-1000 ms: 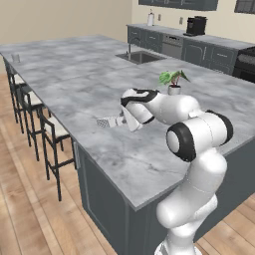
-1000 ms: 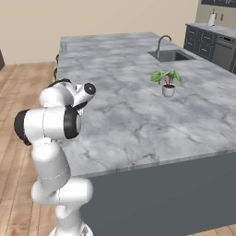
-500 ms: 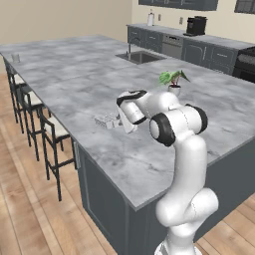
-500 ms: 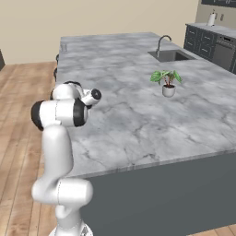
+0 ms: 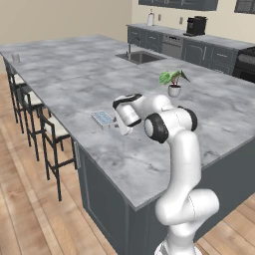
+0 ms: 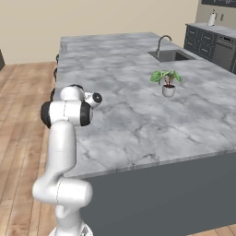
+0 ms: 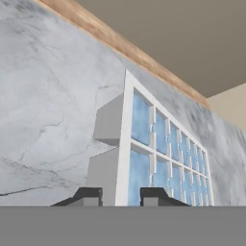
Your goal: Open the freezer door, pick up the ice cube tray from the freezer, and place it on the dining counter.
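Right up close in the hand view, the two small dark fingertips of the two-finger gripper (image 7: 120, 196) sit on either side of the near rim of the small flat white ice cube tray with its grid of pale blue cubes (image 7: 158, 149), pinching that edge, though the contact itself is cut off at the bottom, so the hold looks likely rather than certain. From the left base view the tray (image 5: 103, 119) is tilted, its gripper end raised just over the big grey marble-patterned dining counter (image 5: 74, 84), close to the stool-side edge, with the gripper (image 5: 121, 128) low beside it. The white arm folds over the counter top. Dark stools (image 5: 50, 134) line that side. Further along stands a small potted green plant in a white pot (image 5: 173, 82), then the sink with its curved tap (image 5: 137, 56).
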You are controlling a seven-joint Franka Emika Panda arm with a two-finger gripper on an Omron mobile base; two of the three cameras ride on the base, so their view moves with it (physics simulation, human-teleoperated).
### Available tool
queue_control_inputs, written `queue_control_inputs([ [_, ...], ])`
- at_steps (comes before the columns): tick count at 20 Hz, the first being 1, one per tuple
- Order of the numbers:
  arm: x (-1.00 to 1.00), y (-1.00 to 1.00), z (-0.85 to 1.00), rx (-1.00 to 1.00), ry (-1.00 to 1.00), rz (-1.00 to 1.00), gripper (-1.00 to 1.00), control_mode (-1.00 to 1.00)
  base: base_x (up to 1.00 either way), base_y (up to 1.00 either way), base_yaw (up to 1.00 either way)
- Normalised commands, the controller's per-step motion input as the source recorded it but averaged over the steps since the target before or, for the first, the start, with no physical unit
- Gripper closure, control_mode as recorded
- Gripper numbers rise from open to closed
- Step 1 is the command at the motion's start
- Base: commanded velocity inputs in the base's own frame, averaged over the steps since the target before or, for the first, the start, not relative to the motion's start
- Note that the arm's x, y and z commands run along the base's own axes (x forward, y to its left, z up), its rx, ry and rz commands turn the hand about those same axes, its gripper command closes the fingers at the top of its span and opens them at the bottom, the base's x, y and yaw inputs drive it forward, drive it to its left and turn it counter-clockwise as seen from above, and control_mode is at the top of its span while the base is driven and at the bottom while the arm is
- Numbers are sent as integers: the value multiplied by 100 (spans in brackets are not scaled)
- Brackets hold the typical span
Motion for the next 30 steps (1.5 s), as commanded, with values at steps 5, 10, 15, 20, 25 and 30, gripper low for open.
queue_control_inputs([
  [5, 0, 0, 0, 0, 0, 0, -100, -100, 0, 0, 0],
  [10, 0, 0, 0, 0, 0, 0, -100, -100, 0, 0, 0],
  [15, 0, -4, 6, 0, 0, 0, -100, -100, 0, 0, 0],
  [20, 0, -2, 85, -6, -4, 1, -100, -100, 0, 0, 0],
  [25, -62, 0, 100, -13, 3, 1, -100, -100, 0, 0, 0],
  [30, -100, -2, 100, -5, 4, 0, -100, -100, 0, 0, 0],
])
